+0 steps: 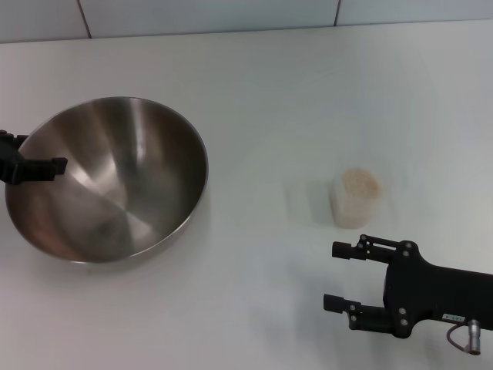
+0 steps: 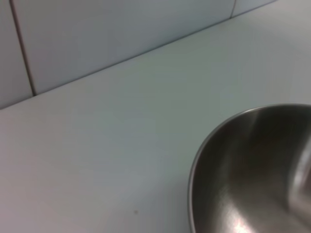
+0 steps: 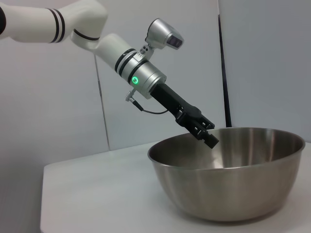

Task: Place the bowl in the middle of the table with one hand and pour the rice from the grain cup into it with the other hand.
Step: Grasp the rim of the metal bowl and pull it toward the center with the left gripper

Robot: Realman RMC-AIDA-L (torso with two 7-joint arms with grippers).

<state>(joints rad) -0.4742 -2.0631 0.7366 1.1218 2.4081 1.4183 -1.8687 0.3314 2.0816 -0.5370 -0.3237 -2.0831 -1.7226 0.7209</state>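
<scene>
The steel bowl (image 1: 115, 177) sits on the left part of the white table (image 1: 269, 85). My left gripper (image 1: 31, 166) is open at the bowl's left rim, with one finger lying inside over the rim. The right wrist view shows this gripper at the bowl (image 3: 228, 179). The bowl's rim also shows in the left wrist view (image 2: 257, 174). The clear grain cup (image 1: 356, 202) stands upright at the right, full of rice (image 1: 360, 183). My right gripper (image 1: 335, 276) is open and empty, just in front of the cup and apart from it.
Grey-white tiles (image 1: 231, 15) run along the table's far edge. Bare tabletop lies between the bowl and the cup. The table's near left edge shows in the right wrist view (image 3: 46, 194).
</scene>
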